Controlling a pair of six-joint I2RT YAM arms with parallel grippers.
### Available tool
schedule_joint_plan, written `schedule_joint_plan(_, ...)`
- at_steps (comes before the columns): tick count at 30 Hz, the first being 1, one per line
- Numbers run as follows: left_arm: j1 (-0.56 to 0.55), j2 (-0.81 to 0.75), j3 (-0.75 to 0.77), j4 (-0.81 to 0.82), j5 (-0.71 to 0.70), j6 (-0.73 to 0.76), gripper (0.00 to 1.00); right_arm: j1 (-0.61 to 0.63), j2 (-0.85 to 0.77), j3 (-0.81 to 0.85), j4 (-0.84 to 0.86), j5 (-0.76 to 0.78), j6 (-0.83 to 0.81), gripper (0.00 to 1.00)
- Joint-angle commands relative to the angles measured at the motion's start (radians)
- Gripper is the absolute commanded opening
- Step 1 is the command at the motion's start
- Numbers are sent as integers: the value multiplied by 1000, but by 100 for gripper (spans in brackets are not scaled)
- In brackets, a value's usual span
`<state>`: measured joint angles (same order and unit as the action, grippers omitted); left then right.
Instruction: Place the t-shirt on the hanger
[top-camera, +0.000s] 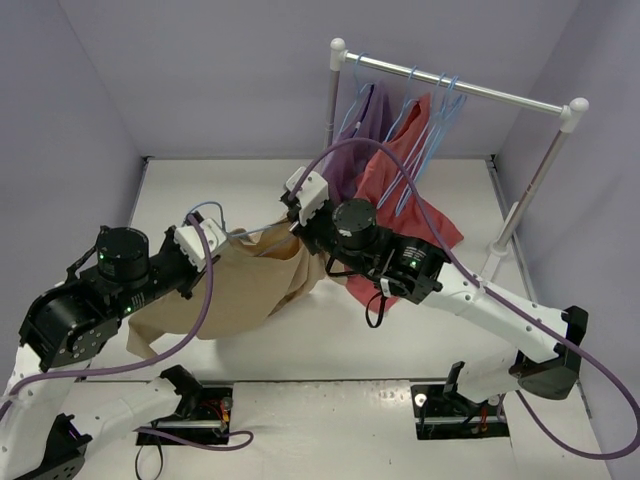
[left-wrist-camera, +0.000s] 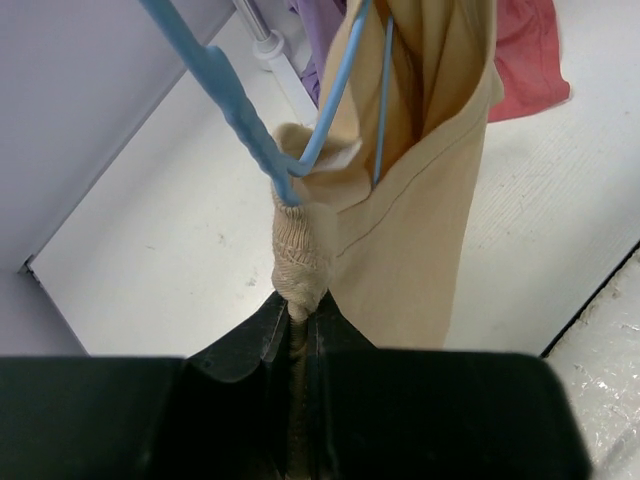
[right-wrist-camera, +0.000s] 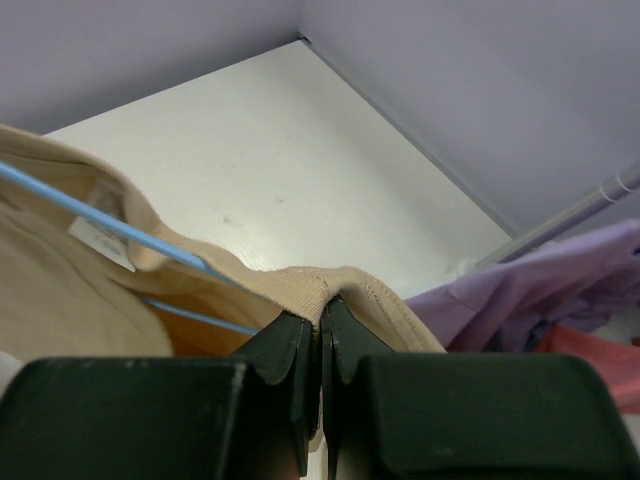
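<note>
The t-shirt (top-camera: 250, 285), held by its collar
The left gripper (left-wrist-camera: 297, 315) and right gripper (right-wrist-camera: 322, 318) each pinch the ribbed edge; the hanger (left-wrist-camera: 235, 98) lies just ahead, inside the neck.

A: Far right of the white bench (top-camera: 250, 185), a white clothes rail (top-camera: 460, 88) stands on its posts.
B: Purple shirt (top-camera: 368, 115) hanging at its left end, red shirt (top-camera: 432, 215) right beside it, touching!
A: And light-blue hangers (top-camera: 443, 100) hooked along that rail, above both shirts. Pale lilac walls (top-camera: 200, 80) all round.
</note>
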<state>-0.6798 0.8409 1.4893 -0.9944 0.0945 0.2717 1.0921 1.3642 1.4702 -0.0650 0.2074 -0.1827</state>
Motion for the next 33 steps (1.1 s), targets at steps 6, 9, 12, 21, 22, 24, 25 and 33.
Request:
schedule_joint_plan(6,-4,36,-27,161,107,-27,0,26,57,95,73,-143,-12,0)
schedule_joint_plan(9,-5,7,-90,228,126,-39,0,30,73,103,73,-186,-9,0)
schedule_joint_plan(12,-4,-44,-165,325,128,-54,0,39,81,100,73,-198,1,2)
schedule_joint_plan(21,-4,-155,-330,436,-78,-114,0,55,6,-15,73,-35,95,0)
schedule_joint_plan(22,-4,-164,-350,437,-98,-119,0,55,-12,-26,73,-16,101,0)
schedule_joint_plan(24,-5,-169,-365,438,-114,-131,0,57,-27,-36,73,15,107,0)
schedule_joint_plan(25,-4,-171,-377,439,-118,-138,0,57,-34,-42,73,27,113,0)
schedule_joint_plan(33,-4,-137,-385,481,-47,-170,0,79,8,-7,72,-5,121,0)
